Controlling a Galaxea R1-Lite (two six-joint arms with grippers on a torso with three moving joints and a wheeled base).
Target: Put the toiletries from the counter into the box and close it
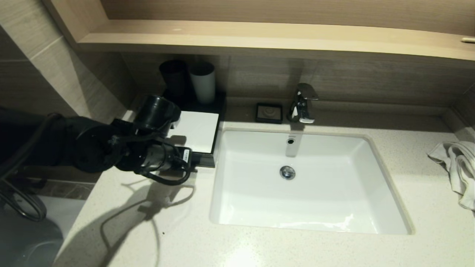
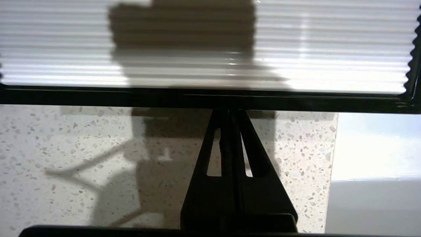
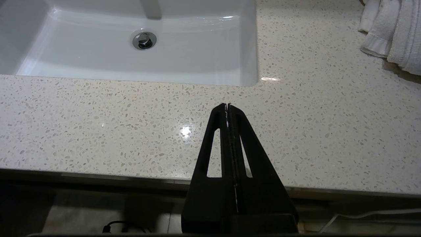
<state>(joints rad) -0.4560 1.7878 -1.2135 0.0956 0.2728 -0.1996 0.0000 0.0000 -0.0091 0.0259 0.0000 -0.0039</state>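
The box (image 1: 198, 129), a flat black case with a white top panel, stands on the counter (image 1: 259, 244) left of the sink. My left gripper (image 1: 191, 158) is at its near front side. In the left wrist view the left gripper (image 2: 229, 112) is shut with nothing between its fingers. Its tips are against the black front edge of the box (image 2: 98, 98), just above the speckled counter (image 2: 49, 148). No toiletries show in any view. My right gripper (image 3: 228, 106) is shut and empty, parked over the counter's front edge (image 3: 98, 125); it is out of the head view.
The white sink basin (image 1: 334, 200) fills the middle, with a faucet (image 1: 302, 102) and a small black soap dish (image 1: 269, 112) behind it. A black cup (image 1: 173, 76) and a white cup (image 1: 203, 81) stand behind the box. A white towel (image 1: 458, 163) lies far right. A wooden shelf (image 1: 259, 37) overhangs.
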